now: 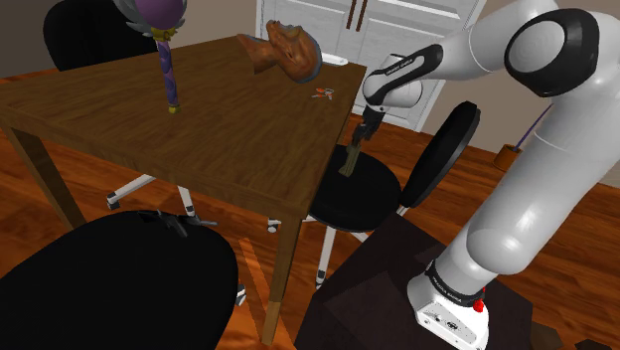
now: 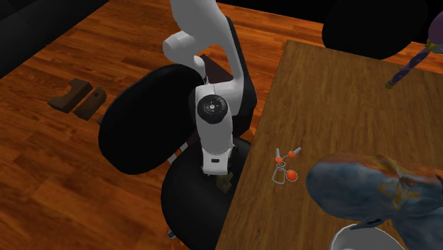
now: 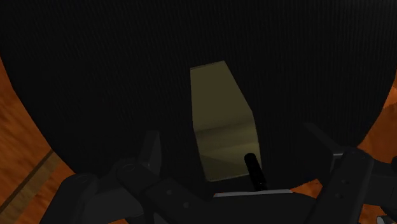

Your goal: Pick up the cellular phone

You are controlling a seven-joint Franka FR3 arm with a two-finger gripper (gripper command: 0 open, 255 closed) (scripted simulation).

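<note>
The cellular phone (image 1: 349, 161) is a thin olive slab with a short black antenna (image 3: 254, 170). It stands nearly upright just over the black office chair's seat (image 1: 358, 199), beside the wooden table's edge. My gripper (image 1: 362, 136) is right above it and open around its upper end. In the wrist view the phone (image 3: 219, 121) runs away from the gripper (image 3: 232, 181) against the black seat (image 3: 95, 76), with the dark fingers (image 3: 151, 149) flanking its near end. From the second exterior view the phone (image 2: 224, 183) pokes out below the gripper (image 2: 219, 174), next to the table.
The wooden table (image 1: 219, 139) carries a purple sceptre (image 1: 169, 70), a brown head sculpture (image 1: 286, 50) and small orange keys (image 1: 321, 93). The chair's backrest (image 1: 442, 149) rises close behind the arm. Another black chair (image 1: 109, 288) sits at the front, with white cabinet doors (image 1: 397, 25) behind.
</note>
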